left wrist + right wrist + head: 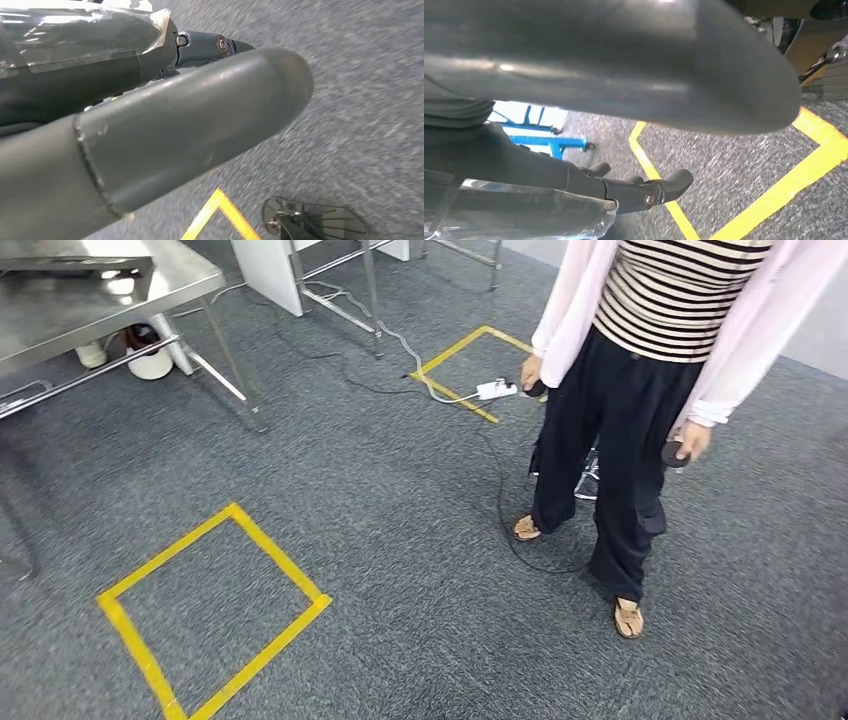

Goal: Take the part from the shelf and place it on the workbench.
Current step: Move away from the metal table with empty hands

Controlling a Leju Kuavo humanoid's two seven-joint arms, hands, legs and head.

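Note:
My left hand (165, 100) hangs over grey carpet in the left wrist view, with its thick grey thumb (200, 125) straight and its dark fingers (210, 47) stretched out, holding nothing. Over the carpet in the right wrist view, my right hand (624, 125) has its thumb (634, 60) apart from the loosely bent dark fingers (654, 192), and nothing lies between them. A steel workbench (100, 290) stands at the far left in the head view.
A person (640, 390) in a striped top stands close ahead on the right, with a dark object in each hand. A yellow tape square (215, 610) marks the carpet at the near left, another (470, 370) farther off by a white power strip (495, 390). A blue frame (544, 140) stands by my right hand.

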